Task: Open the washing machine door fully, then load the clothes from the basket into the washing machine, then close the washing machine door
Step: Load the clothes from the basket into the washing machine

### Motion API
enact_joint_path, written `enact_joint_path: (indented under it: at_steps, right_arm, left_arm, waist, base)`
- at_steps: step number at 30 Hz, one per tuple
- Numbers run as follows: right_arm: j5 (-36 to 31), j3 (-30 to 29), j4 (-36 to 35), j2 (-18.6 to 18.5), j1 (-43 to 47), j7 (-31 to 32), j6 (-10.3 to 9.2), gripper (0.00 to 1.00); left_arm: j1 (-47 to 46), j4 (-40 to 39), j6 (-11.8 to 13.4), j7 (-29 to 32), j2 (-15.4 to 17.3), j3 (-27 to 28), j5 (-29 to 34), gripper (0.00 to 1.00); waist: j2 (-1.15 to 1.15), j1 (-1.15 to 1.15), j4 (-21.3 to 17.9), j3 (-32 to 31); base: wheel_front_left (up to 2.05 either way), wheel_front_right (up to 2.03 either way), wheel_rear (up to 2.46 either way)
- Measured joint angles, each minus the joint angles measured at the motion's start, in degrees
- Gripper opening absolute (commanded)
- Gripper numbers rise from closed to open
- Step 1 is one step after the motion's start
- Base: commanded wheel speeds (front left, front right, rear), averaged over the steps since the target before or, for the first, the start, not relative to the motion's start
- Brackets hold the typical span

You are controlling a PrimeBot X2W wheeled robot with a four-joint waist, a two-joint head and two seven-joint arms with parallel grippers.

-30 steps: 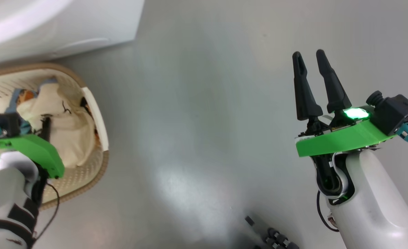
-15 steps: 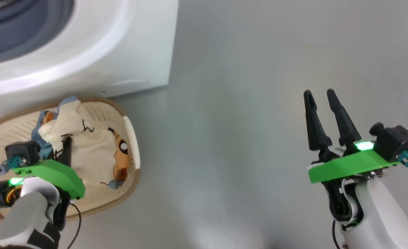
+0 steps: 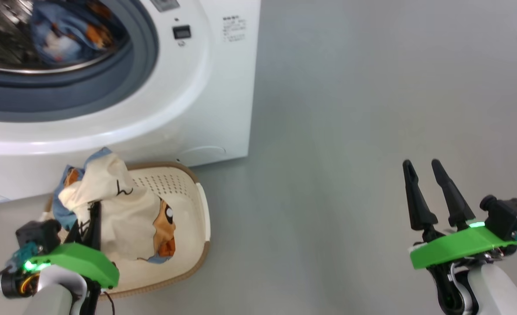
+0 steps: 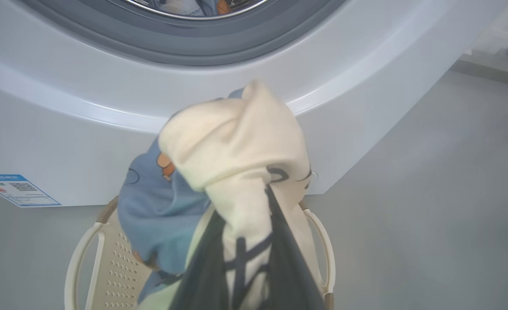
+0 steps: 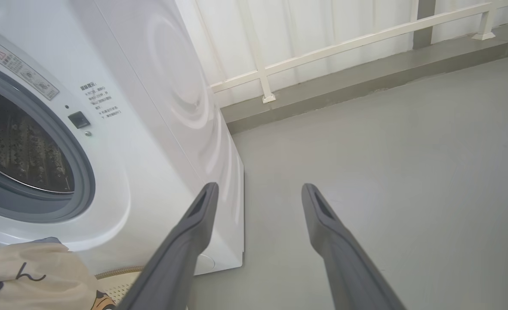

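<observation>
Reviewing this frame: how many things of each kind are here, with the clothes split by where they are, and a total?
Washing machine: 1
Basket: 1
Clothes in the drum: 1, the blue drum garment
Clothes bundled in the left gripper: 2, cream garment and light blue garment
Grippers: 2, with the right gripper open
Total: 7

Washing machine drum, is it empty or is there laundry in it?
Not empty. A blue garment with orange prints lies inside the steel drum, visible in the head view.
</observation>
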Motion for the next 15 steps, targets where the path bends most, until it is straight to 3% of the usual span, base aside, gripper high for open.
enact_joint_path:
  at_steps: [15]
  right_arm:
    - [0.01,-1.38,0.14,-1.48,5.88,0.0,0.0,1.0]
  left_arm:
    - [15.43,-18.83,1.01,-0.01,-3.86,12.62,9.6,0.0]
  waist:
    - [0.0,0.01,3.31,-8.53]
  base:
    - [0.0,0.0,0.0]
